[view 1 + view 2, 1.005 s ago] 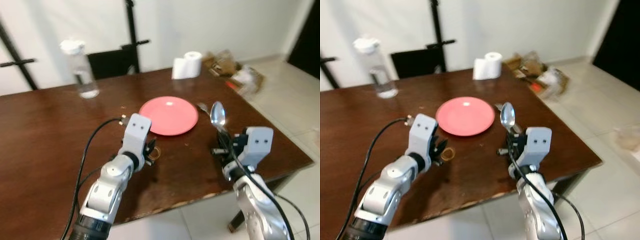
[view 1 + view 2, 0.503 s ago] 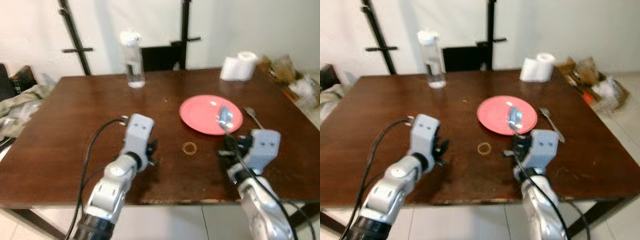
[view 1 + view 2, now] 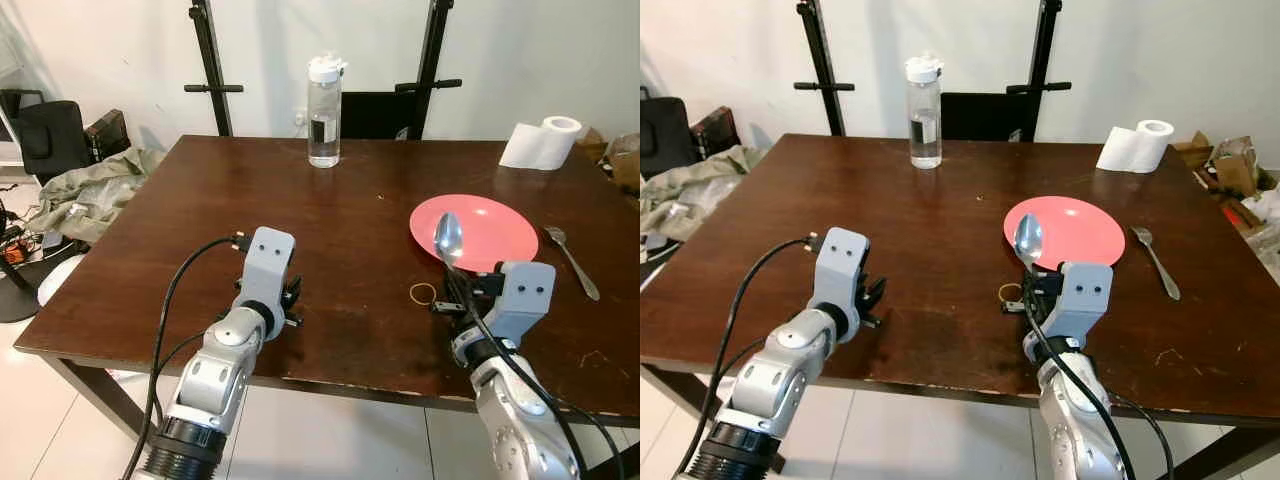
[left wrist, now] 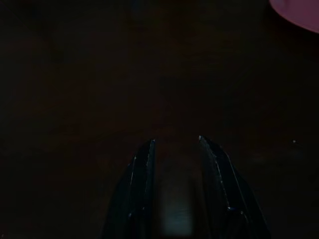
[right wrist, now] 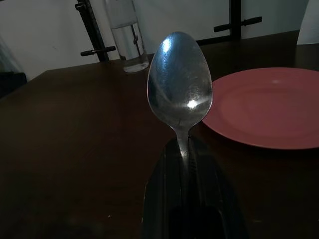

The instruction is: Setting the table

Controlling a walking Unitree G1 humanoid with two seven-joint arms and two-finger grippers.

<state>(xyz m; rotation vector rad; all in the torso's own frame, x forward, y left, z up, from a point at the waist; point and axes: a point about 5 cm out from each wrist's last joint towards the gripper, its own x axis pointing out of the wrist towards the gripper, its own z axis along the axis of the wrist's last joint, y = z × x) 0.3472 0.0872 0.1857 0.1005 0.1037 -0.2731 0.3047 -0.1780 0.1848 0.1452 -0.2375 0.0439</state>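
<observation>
My right gripper (image 3: 454, 292) is shut on the handle of a silver spoon (image 3: 447, 238), which stands upright with its bowl on top. It hovers over the right part of the brown table (image 3: 180, 220), just in front of the pink plate (image 3: 473, 231). The right wrist view has the spoon bowl (image 5: 180, 82) close up, with the plate (image 5: 269, 107) behind it. A fork (image 3: 571, 260) lies to the right of the plate. My left gripper (image 3: 290, 300) is low over the table's near left part, open and holding nothing; its fingertips (image 4: 149, 147) stand apart in the dark left wrist view.
A small ring-shaped band (image 3: 422, 293) lies on the table by the right gripper. A clear water bottle (image 3: 323, 112) and a paper roll (image 3: 541, 145) stand at the far edge. Black stands (image 3: 210, 70) and a chair (image 3: 375, 112) are behind; a cloth pile (image 3: 90, 185) lies on the floor at left.
The camera has swung round, so the table now sits square in view with its left side showing. Both arms keep their pose, and the spoon stays in the right gripper.
</observation>
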